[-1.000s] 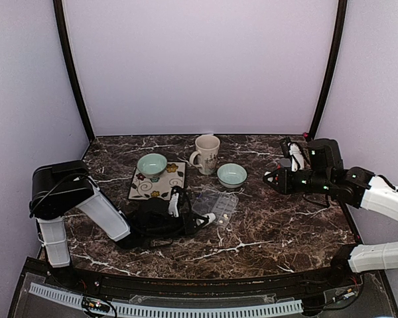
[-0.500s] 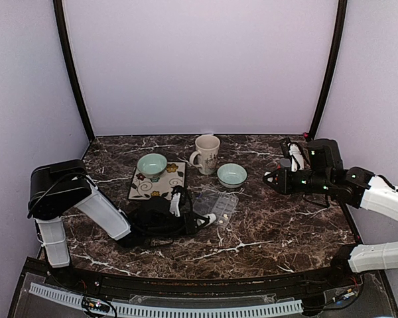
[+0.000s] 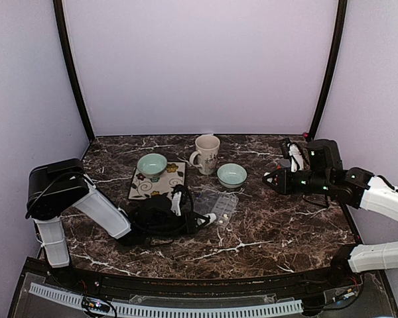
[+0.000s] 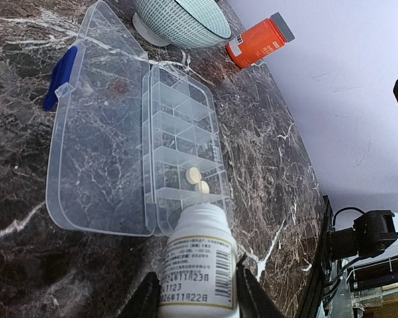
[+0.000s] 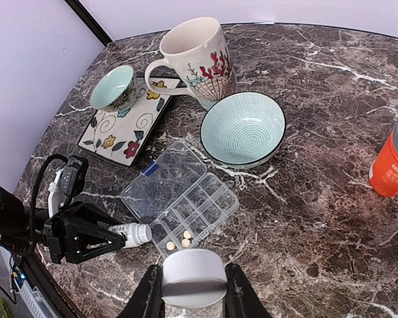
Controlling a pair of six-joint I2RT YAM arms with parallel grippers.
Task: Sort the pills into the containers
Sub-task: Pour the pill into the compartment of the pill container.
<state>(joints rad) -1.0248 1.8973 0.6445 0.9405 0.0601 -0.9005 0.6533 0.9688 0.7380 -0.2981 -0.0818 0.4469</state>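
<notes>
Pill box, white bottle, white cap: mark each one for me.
pill box (image 4: 180, 122), left wrist view, middle of its divided tray.
white bottle (image 4: 199, 268), left wrist view, on its printed label.
white cap (image 5: 194, 278), right wrist view, centre of the cap.

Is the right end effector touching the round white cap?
Touching. The right wrist view shows the fingers of the right end effector pressed against both sides of the white cap.

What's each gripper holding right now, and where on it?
Left gripper clamps the white pill bottle around its labelled body; right gripper pinches the white cap by its sides.
</notes>
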